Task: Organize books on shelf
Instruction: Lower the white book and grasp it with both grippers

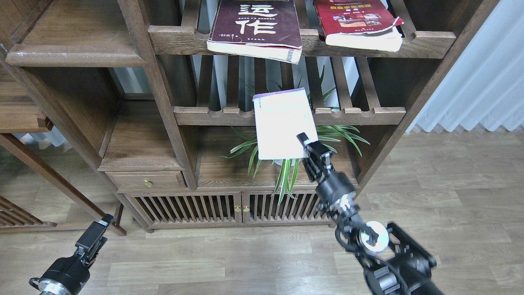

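The pale lavender-white book (282, 125) hangs in the air in front of the middle slatted shelf, tilted, its cover facing me. My right gripper (308, 148) is shut on its lower right corner. The dark maroon book (256, 24) with white characters and the red book (360, 22) lie flat on the upper slatted shelf, both overhanging its front rail. The solid dark-brown shelf (77, 55) with pale scuffs is at the upper left and bare. My left gripper (95, 234) is low at the bottom left over the floor, holding nothing; its fingers cannot be told apart.
A spider plant (286, 170) in a white pot stands on the cabinet top right below the held book. A thick upright post (157, 94) separates the slatted bay from the left shelves. A small drawer (147, 180) is at lower left, a pale curtain (483, 69) at the right.
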